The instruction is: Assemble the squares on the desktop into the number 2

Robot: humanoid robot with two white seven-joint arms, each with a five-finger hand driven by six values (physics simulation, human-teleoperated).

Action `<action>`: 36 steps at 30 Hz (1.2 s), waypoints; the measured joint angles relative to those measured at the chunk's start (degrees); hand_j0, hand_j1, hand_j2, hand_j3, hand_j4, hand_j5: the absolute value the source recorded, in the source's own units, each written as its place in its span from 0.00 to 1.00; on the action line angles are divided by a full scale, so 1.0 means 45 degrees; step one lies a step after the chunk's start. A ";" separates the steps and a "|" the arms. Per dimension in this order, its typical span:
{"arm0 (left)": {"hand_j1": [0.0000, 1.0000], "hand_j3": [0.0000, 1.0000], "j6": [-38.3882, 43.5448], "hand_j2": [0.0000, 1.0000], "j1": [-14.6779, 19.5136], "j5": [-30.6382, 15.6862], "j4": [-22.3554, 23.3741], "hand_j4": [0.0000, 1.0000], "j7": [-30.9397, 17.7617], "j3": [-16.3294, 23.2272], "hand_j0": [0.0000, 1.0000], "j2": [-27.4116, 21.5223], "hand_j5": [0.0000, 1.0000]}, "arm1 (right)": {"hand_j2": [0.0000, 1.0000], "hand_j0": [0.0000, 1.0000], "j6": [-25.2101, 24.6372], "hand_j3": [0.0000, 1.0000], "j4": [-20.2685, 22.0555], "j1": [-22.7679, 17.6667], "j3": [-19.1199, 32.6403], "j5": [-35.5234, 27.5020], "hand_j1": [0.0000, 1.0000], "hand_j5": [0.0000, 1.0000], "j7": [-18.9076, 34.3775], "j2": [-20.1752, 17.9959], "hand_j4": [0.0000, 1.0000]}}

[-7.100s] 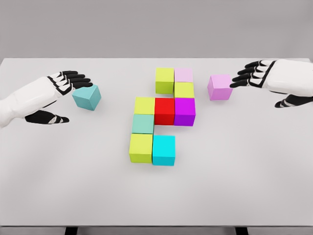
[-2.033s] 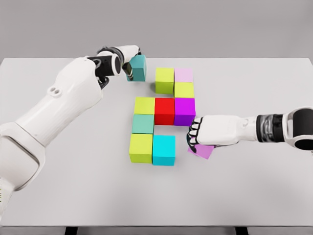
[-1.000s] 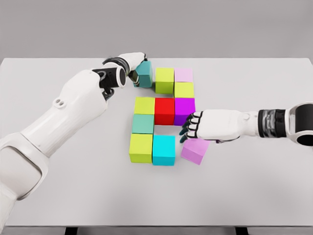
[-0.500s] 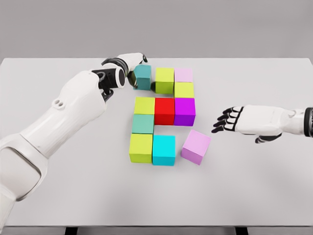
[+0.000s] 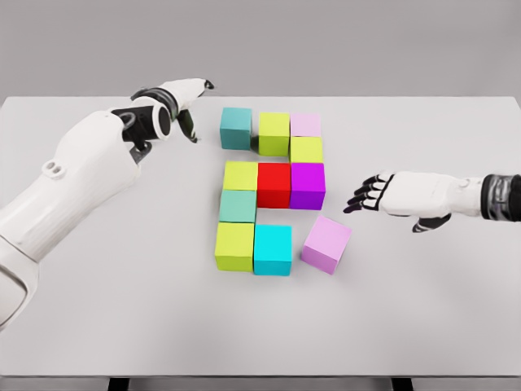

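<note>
Coloured cubes lie on the white table (image 5: 98,309). The top row has a teal cube (image 5: 235,128), a lime cube (image 5: 274,133) and a pale pink cube (image 5: 306,125). A yellow-green cube (image 5: 306,150) sits below the pink one. The middle row is yellow-green (image 5: 241,176), red (image 5: 274,184) and magenta (image 5: 308,185). Under it come a mint cube (image 5: 238,206), a lime cube (image 5: 235,245) and a cyan cube (image 5: 273,248). A pink cube (image 5: 326,243) lies skewed, right of the cyan one. My left hand (image 5: 191,98) is open, up and left of the teal cube. My right hand (image 5: 366,193) is open, right of the magenta cube.
The table's far edge runs just behind the top row of cubes. My left forearm (image 5: 81,171) crosses the left half of the table. A grey wall stands behind.
My left hand let go of the teal cube beside the lime one and drew back up and left. My right hand released the pink cube earlier and stays off to the right.
</note>
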State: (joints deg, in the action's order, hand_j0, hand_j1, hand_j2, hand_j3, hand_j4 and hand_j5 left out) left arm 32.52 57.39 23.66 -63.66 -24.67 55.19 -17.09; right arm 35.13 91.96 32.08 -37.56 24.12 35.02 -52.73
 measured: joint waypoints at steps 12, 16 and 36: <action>1.00 1.00 -0.5056 1.00 0.1035 0.0687 0.1122 1.00 -0.2246 0.1147 1.00 -0.1265 1.00 | 1.00 1.00 0.0002 1.00 0.0155 0.0235 -0.0620 0.0593 1.00 1.00 0.0000 0.0703 1.00; 1.00 1.00 -0.6061 1.00 0.1250 0.1429 0.1979 1.00 -0.2286 0.1488 1.00 -0.1123 1.00 | 1.00 1.00 0.0002 1.00 0.0658 0.0254 -0.0789 0.0592 1.00 1.00 0.0001 0.0711 1.00; 1.00 1.00 -0.8045 1.00 0.1289 0.4238 0.3078 1.00 -0.2302 0.1696 1.00 -0.0089 1.00 | 1.00 1.00 0.0004 1.00 0.1813 -0.0351 -0.0247 -0.1606 1.00 1.00 0.0001 -0.3605 1.00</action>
State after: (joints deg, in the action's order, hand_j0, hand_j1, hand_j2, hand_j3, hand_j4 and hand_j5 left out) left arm -3.69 63.19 42.73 -49.81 -35.02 62.82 -17.49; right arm 35.15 100.12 30.50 -38.67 16.90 35.02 -68.95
